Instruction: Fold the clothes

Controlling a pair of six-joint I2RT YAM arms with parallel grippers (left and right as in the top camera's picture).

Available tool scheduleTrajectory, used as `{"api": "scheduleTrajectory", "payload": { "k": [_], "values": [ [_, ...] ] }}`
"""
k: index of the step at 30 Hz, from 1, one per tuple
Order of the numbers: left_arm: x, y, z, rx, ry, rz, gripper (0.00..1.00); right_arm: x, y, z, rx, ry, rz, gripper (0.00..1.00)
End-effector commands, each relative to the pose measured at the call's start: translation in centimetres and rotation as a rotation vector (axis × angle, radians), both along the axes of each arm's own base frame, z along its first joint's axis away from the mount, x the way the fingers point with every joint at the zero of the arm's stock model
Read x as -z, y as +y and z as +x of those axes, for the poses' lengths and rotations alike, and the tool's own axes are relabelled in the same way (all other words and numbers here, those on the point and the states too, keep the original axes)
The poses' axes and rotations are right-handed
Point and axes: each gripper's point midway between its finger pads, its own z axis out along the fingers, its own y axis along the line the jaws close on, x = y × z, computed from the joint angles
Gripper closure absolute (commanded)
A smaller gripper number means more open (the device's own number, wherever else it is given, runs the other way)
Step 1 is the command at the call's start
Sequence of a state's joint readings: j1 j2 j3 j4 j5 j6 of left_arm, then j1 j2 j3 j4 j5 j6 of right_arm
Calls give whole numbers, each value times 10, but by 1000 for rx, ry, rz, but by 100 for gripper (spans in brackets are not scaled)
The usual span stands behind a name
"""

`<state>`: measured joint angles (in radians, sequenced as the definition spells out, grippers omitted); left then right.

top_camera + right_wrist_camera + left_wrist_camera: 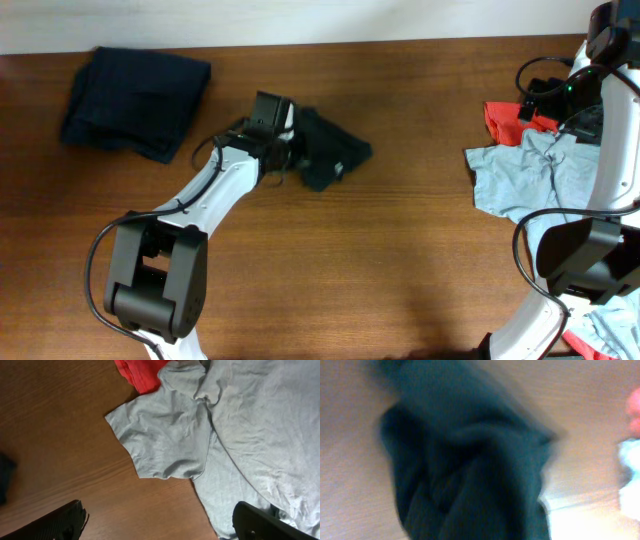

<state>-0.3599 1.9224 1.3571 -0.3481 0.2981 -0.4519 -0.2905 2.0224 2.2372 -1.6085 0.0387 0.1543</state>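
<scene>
**Grasping the black shirt**

The left end effector (294,154) is buried in the crumpled black T-shirt (335,150) mid-way along the surface (400,250); it is clenched. The right end effector (157,512) hangs released above the blue-grey shirt (240,435). Next, judging by the bunching: lift the black one and spread it flat.

On my overhead feed, the left arm (215,190) is a smooth white shell between chunky black joint housings (boxy, with rounded corners), and the biggest black block sits at its base (155,280). There's a thin black cable (91,265) looping off that base, and more black wire curling near the black wrist block (270,110). The right arm (612,140) matches it: white links, a black motor housing (578,250), a black lead (516,250) and a small green light (568,88) glowing. On the right wrist feed, the right claw (160,527) shows two matte black fingers (62,522).
</scene>
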Motion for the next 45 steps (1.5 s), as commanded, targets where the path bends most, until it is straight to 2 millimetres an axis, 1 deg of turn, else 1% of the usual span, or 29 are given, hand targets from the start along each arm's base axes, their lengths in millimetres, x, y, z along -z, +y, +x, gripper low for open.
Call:
{"api": "scheduleTrajectory", "payload": {
  "k": [1, 3, 4, 5, 9, 10, 11, 14, 16, 19, 21, 22, 24, 27, 29, 30, 31, 32, 33, 35, 37, 39, 41, 43, 44, 45],
  "values": [
    [-66, -50, 1, 262, -165, -238, 100, 0, 1, 0, 3, 0, 5, 1],
    [-76, -53, 7, 264, -209, -263, 100, 0, 1, 0, 3, 0, 6, 1],
    [-75, -51, 10, 255, -216, -255, 100, 0, 1, 0, 3, 0, 6, 2],
    [-71, -48, 11, 238, -207, -237, 100, 0, 1, 0, 3, 0, 5, 1],
    [-39, -35, 10, 247, -157, -162, 100, 0, 1, 0, 3, 0, 5, 1],
    [-23, -28, 10, 238, -117, -147, 100, 0, 1, 0, 3, 0, 6, 1],
    [-14, -23, 11, 227, -93, -141, 100, 0, 1, 0, 3, 0, 6, 1],
    [23, 5, 12, 167, 20, -118, 100, 0, 1, 0, 3, 0, 6, 1],
    [45, 24, 8, 126, 100, -103, 100, 0, 1, 0, 3, 0, 5, 1],
    [80, 57, -2, 49, 232, -55, 100, 0, 1, 0, 3, 0, 6, 1],
    [98, 75, -11, 5, 310, -24, 100, 0, 1, 0, 3, 0, 6, 1],
    [104, 84, -15, -15, 342, -10, 100, 0, 1, 0, 3, 0, 6, 1],
    [110, 103, -22, -59, 395, 14, 100, 0, 1, 0, 3, 0, 5, 1],
    [113, 124, -27, -106, 441, 22, 100, 0, 1, 0, 3, 0, 6, 1],
    [117, 140, -33, -143, 473, 61, 53, 0, 1, 0, 3, 0, 5, 1],
    [120, 149, -36, -162, 489, 96, 21, 0, 1, 0, 3, 0, 5, 1],
    [123, 158, -41, -182, 507, 137, 2, 0, 1, 0, 3, 0, 6, 1],
    [125, 166, -44, -197, 520, 171, 1, 0, 1, 0, 3, 0, 6, 1],
    [126, 171, -45, -208, 525, 192, 1, 0, 1, 0, 3, 0, 6, 1],
    [121, 180, -42, -228, 516, 216, 1, 0, 1, 0, 3, 0, 5, 1],
    [104, 183, -34, -238, 483, 213, 1, 0, 1, 0, 3, 0, 6, 1],
    [76, 182, -22, -242, 421, 204, 1, 0, 1, 0, 3, 0, 6, 1],
    [46, 174, -13, -228, 350, 185, 1, 0, 1, 0, 3, 0, 5, 1],
    [20, 159, -8, -193, 281, 150, 4, 0, 1, 0, 3, 0, 5, 1],
    [11, 150, -6, -173, 255, 128, 5, 0, 1, 0, 3, 0, 6, 1],
    [5, 141, -6, -152, 240, 109, 7, 0, 1, 0, 3, 0, 6, 1]
  ]
}}
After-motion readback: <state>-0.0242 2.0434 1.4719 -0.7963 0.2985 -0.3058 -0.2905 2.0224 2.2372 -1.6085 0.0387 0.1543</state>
